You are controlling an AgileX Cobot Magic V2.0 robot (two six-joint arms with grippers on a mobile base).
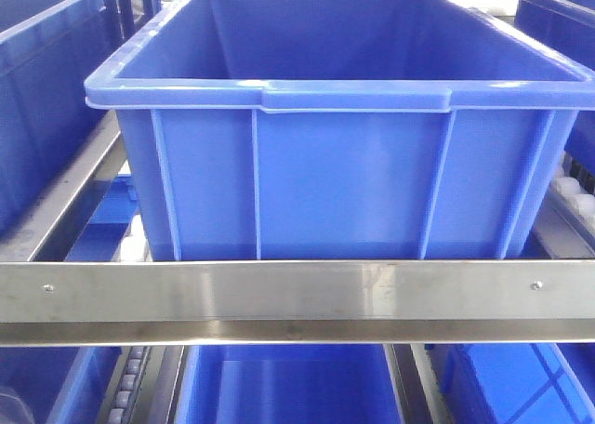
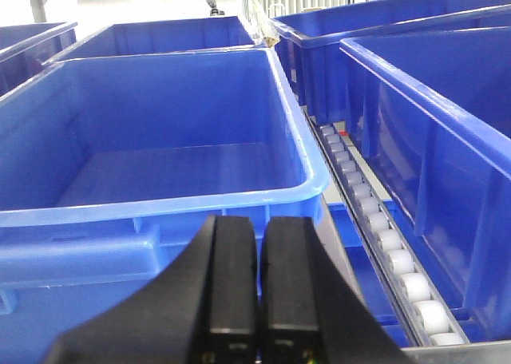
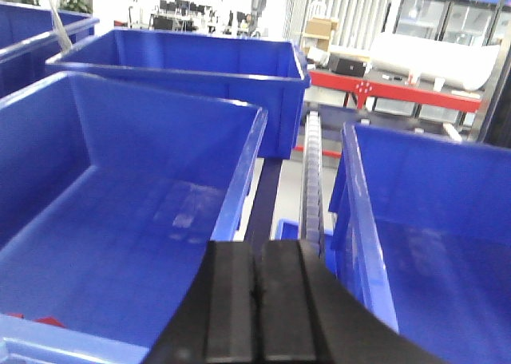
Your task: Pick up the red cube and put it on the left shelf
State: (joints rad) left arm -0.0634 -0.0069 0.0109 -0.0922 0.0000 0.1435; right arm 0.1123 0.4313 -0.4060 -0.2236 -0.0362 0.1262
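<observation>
Blue bins (image 1: 353,164) sit open-topped; steel rail (image 1: 297,292) bars their front.

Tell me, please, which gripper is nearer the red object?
Right, as far as shown. The red object lies in the bin just left of the right gripper; the left gripper has nothing red in its view.

Left hand (image 2: 257,292): black, two flat fingers nearly closed, a small gap between pads, nothing held, pointing forward and level. Right hand (image 3: 257,312): black, ribbed fingers closed flush against each other, nothing between them, pointing forward, tilted slightly downward.
</observation>
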